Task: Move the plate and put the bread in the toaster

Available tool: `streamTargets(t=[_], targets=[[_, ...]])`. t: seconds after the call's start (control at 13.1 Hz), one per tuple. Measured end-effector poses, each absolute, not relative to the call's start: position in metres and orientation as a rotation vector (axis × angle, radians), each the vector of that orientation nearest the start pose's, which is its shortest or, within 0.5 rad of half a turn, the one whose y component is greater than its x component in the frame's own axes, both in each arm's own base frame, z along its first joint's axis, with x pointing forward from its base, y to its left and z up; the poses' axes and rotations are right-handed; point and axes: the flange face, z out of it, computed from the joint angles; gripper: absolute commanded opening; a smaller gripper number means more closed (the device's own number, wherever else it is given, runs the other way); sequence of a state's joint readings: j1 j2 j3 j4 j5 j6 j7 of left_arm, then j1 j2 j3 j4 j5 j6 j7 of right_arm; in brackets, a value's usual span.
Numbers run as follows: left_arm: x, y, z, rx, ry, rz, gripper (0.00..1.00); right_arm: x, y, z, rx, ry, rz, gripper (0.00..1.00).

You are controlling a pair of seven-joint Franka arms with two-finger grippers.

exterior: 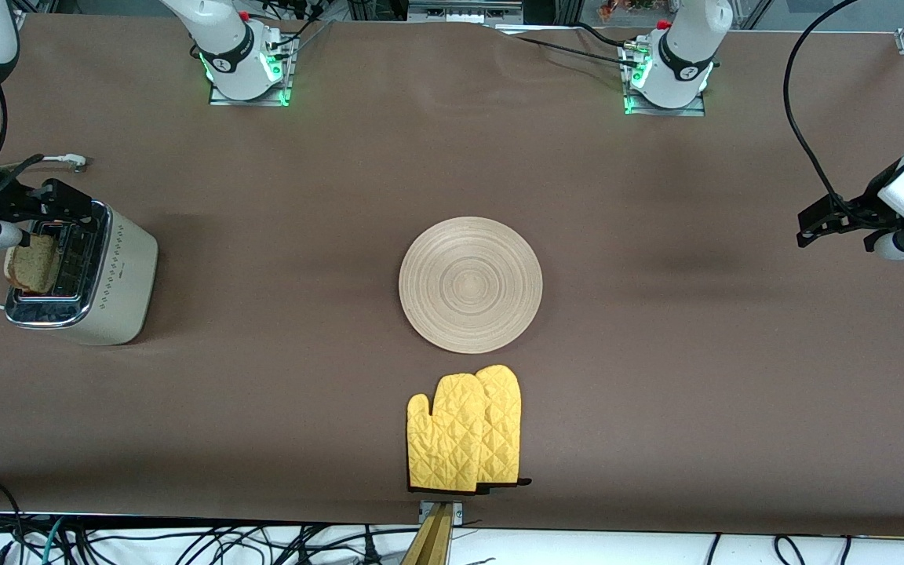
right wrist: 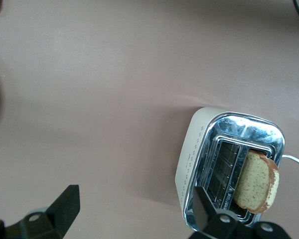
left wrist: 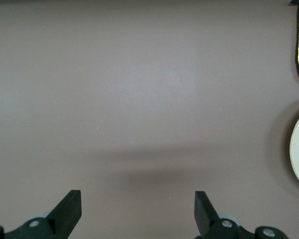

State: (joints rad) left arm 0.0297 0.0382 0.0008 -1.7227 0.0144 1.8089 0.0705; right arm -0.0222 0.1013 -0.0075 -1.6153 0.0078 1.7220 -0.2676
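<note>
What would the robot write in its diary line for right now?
bread: sticking up from toaster slot | right gripper: open over toaster | left gripper: open, waiting | plate: mid-table

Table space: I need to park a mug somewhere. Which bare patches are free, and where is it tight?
The table is bare between the toaster and the plate, and from the plate to the left arm's end, where the open left pincer hangs. Tight spots: the narrow gap between plate and yellow oven mitts, and the toaster, where the open right pincer hovers over the bread.
</note>
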Motion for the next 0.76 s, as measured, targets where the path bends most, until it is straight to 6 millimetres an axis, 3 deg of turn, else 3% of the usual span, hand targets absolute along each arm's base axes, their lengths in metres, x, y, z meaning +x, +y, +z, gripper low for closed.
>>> streamTargets(t=[0.76], targets=[[0.5799, 0.0189, 0.5514, -3.124, 0.067, -0.074, 1.0, 0.5966, -0.0157, 0.554, -3.129, -0.178, 0.001, 1.0]])
